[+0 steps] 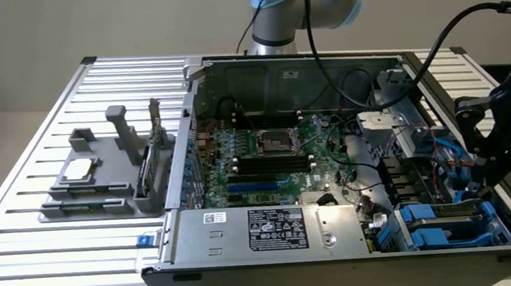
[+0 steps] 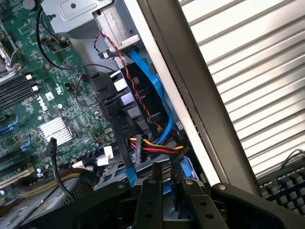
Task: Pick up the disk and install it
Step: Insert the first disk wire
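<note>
At the open case's (image 1: 337, 279) corner on the exterior view's right, poised with gripper (image 1: 485, 182) just above the disk (image 1: 447, 223) lying in its bay, seemingly near installed; clamped or apart, cannot tell.

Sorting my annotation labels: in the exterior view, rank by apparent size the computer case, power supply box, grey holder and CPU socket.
1. computer case
2. power supply box and grey holder, too alike to rank; box nearer camera
3. CPU socket
</note>
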Robot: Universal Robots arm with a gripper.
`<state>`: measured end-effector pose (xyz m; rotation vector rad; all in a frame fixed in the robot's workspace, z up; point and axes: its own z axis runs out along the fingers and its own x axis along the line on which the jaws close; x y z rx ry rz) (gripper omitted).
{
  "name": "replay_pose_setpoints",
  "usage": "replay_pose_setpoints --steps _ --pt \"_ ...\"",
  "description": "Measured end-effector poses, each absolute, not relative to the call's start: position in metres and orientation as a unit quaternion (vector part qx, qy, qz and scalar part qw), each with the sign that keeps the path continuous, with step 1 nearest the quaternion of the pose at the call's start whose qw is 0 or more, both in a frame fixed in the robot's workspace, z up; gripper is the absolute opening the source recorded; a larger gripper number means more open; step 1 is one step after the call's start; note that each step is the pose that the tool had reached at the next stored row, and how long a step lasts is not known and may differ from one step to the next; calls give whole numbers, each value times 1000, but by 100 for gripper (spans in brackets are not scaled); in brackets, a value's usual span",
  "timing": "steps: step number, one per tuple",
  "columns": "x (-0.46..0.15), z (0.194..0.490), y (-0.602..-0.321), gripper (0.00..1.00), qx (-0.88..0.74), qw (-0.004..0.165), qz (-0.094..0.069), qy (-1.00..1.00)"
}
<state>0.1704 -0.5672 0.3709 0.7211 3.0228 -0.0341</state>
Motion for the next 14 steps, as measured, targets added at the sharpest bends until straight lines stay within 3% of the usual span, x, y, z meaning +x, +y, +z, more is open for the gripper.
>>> replay_pose_setpoints --steps 14 --pt "177 369 -574 22 251 14 -9 968"
